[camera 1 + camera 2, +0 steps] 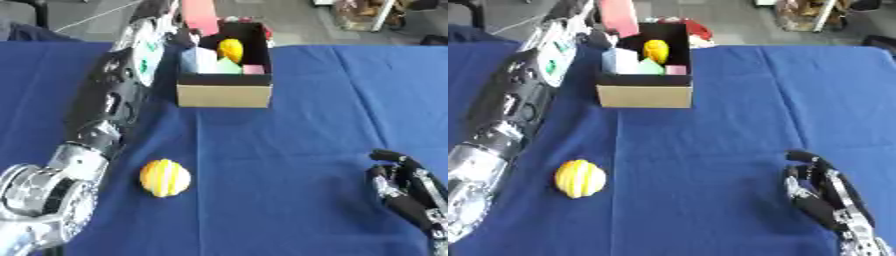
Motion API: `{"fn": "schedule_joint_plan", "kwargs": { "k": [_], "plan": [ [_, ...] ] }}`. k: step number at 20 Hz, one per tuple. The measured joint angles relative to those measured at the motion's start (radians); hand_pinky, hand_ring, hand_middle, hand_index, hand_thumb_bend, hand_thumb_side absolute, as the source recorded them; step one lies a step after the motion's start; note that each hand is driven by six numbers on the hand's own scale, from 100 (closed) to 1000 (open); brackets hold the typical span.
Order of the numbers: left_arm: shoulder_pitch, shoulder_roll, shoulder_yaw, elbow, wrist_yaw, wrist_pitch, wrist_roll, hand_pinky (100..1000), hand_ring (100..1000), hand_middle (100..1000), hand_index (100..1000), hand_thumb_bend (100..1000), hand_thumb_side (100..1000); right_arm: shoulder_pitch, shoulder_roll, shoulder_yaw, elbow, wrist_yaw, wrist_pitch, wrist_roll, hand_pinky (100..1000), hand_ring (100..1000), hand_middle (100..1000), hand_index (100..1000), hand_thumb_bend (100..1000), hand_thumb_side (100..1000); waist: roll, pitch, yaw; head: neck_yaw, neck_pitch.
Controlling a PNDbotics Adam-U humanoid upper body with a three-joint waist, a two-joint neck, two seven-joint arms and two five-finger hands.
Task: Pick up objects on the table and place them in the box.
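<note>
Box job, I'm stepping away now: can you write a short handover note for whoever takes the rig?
Left hand: stretched out to the box's far left corner, against a pink block at the rim; whether its fingers grip it can't be seen.
Right hand: idle at lower right, fingers relaxed, holding nothing.
Done: box already holds a yellow rounded item, plus pale blue, green and pink pieces.
Left: the pink block is not yet down inside; the yellow striped ball lies on the blue cloth, near the left arm.
</note>
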Motion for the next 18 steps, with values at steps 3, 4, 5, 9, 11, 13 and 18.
{"fn": "schedule_joint_plan", "kwargs": {
  "k": [3,4,5,9,11,13,18],
  "plan": [
    [0.008,-0.043,-0.016,0.013,-0.045,-0.012,0.0,771,696,749,916,220,312,0.0,0.0,0.0,0.0,0.0,-0.001,0.001,755,665,746,803,100,226,0.0,0.0,-0.003,0.002,0.0],
    [0.011,-0.051,-0.02,0.017,-0.058,-0.017,0.0,784,722,781,931,248,372,0.0,0.0,0.0,0.0,0.0,-0.001,0.001,755,665,746,803,100,226,0.0,0.0,-0.004,0.002,0.0],
    [0.012,-0.056,-0.023,0.018,-0.071,-0.021,0.001,788,731,793,936,258,402,0.0,0.0,0.0,0.0,0.0,-0.001,0.001,755,665,747,803,100,227,0.0,0.0,-0.004,0.003,0.0],
    [0.014,-0.061,-0.028,0.019,-0.102,-0.037,-0.001,819,792,878,977,315,630,0.0,0.0,0.0,0.0,0.0,-0.001,0.002,756,665,747,803,100,229,0.0,0.0,-0.004,0.003,0.0],
    [0.014,-0.06,-0.029,0.016,-0.104,-0.049,-0.008,837,822,915,994,377,686,0.0,0.0,0.0,0.0,0.0,0.0,0.003,756,666,747,803,100,229,0.0,0.0,-0.002,0.003,0.0],
    [0.014,-0.055,-0.032,0.007,-0.111,-0.064,-0.017,853,855,955,1000,437,741,0.0,0.0,0.0,0.0,0.0,-0.001,0.005,756,666,747,803,100,230,0.0,0.0,-0.002,0.003,0.0],
    [0.008,-0.016,-0.042,-0.037,-0.151,-0.108,-0.037,859,864,959,1000,510,669,0.0,0.0,0.0,0.0,0.0,-0.001,0.005,756,666,747,803,100,232,0.002,-0.001,0.004,0.002,0.0]
  ]
}}
